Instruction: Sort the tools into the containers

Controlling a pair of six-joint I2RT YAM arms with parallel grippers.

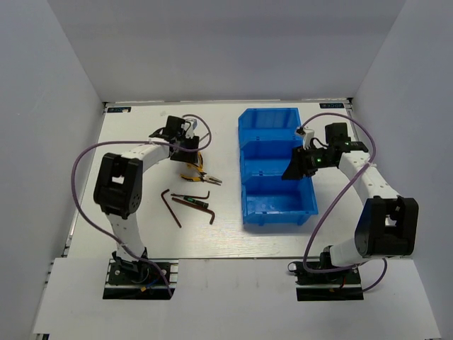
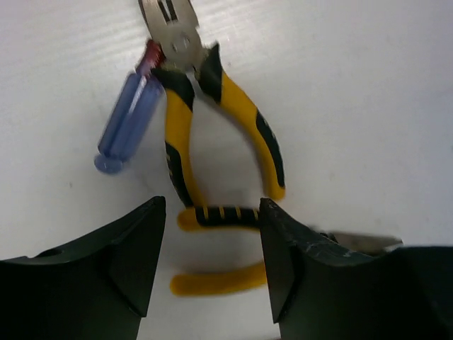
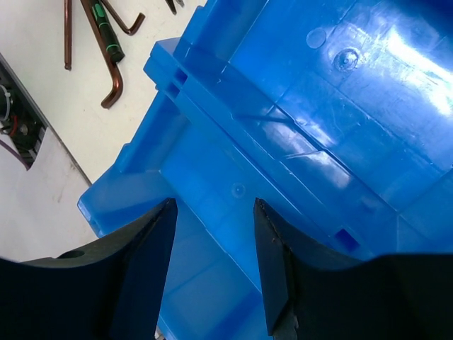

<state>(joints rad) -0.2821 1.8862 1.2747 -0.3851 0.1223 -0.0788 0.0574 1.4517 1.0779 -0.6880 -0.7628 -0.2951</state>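
Hovering left tool (image 2: 212, 212) over pliers (image 2: 244, 113), right tool (image 3: 214, 212) above bin (image 3: 318, 106), both open, empty

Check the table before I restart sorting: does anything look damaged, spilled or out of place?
Nothing looks damaged or spilled. One untidy spot below the left gripper: yellow pliers, a second pair and a blue-handled screwdriver lie bunched, the screwdriver's neck against the first pliers' head. The blue bin stands upright.

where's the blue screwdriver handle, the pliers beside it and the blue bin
blue screwdriver handle (image 2: 131, 117): left wrist view, mid-handle
pliers (image 2: 248, 117): left wrist view, right yellow handle
blue bin (image 1: 277, 218): top view, near wall
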